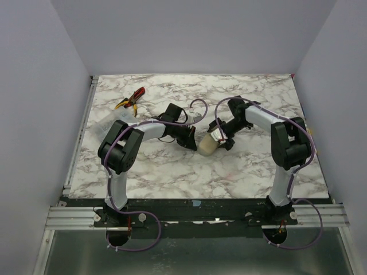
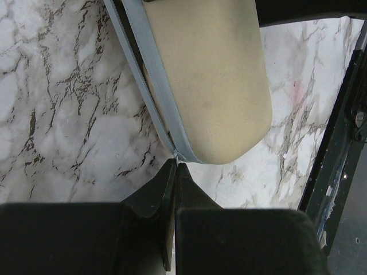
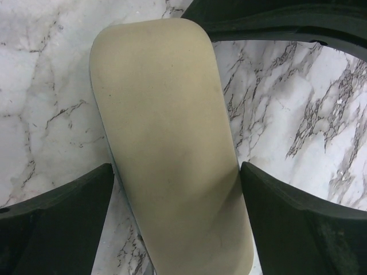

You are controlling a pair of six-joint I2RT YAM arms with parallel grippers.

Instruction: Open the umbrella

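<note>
L gripper (image 2: 175, 164) clenched on grey strap (image 2: 153, 86) end, prob. to anchor it. R gripper (image 3: 176, 183) released, jaws straddling the umbrella (image 3: 160, 103), ready to grab. Umbrella lies folded, mid marble table (image 1: 172, 177), btwn both arms.

I'm seeing the left arm (image 1: 121, 150) and right arm (image 1: 289, 144) wearing white shells, black joints, trailing purple cables (image 1: 199, 102); left gripper (image 2: 175, 165) and right gripper (image 3: 176, 169) are showing matte black.
</note>
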